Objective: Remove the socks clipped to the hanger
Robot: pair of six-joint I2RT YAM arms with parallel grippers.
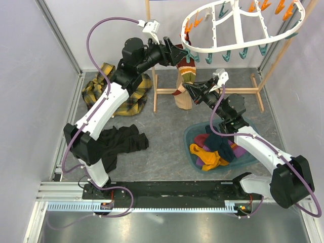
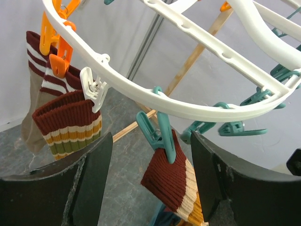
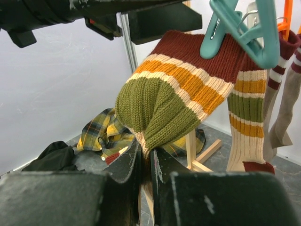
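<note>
- The left gripper (image 2: 151, 141) is up under the white hanger (image 2: 141, 92). Its jaws stand wide, one on each side of a teal clip (image 2: 160, 134), without touching it.
- This clip holds the maroon cuff of a striped sock (image 2: 171, 181).
- The right gripper (image 3: 146, 157) has its jaws closed narrow on the cream part just below the olive band of the same sock, below the hanger.
- Two other socks (image 2: 42, 87) hang just beside it, under orange clips (image 2: 59, 63).
- Loose socks (image 1: 212, 149) lie in a teal basket (image 1: 186, 139) beside the right arm.
</note>
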